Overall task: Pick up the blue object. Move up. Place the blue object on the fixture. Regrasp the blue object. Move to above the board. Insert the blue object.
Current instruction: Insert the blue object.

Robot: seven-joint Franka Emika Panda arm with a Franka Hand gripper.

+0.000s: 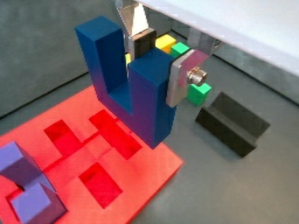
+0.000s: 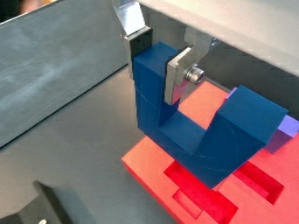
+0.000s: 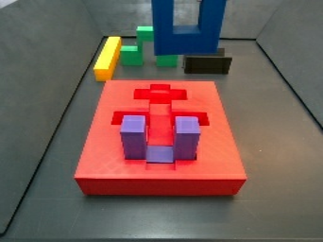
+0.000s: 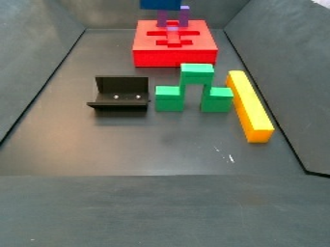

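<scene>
My gripper [image 1: 158, 61] is shut on one upright prong of the dark blue U-shaped object [image 1: 112, 72], whose base points down. A silver finger [image 2: 179, 75] presses each side of that prong in both wrist views. The blue object [image 3: 190, 28] hangs in the air over the far part of the red board [image 3: 127, 165], not touching it. Open recesses in the board [image 1: 152, 166] lie just beneath it. The black fixture [image 3: 209, 64] stands bare on the floor beyond the board. In both side views the gripper itself is cut off by the frame's top edge.
A violet U-shaped block [image 3: 151, 137] sits in a recess at the board's near end. Green stepped blocks [image 4: 194, 85] and a long yellow bar [image 4: 249, 104] lie on the floor beside the fixture [image 4: 119, 95]. Dark walls surround the floor.
</scene>
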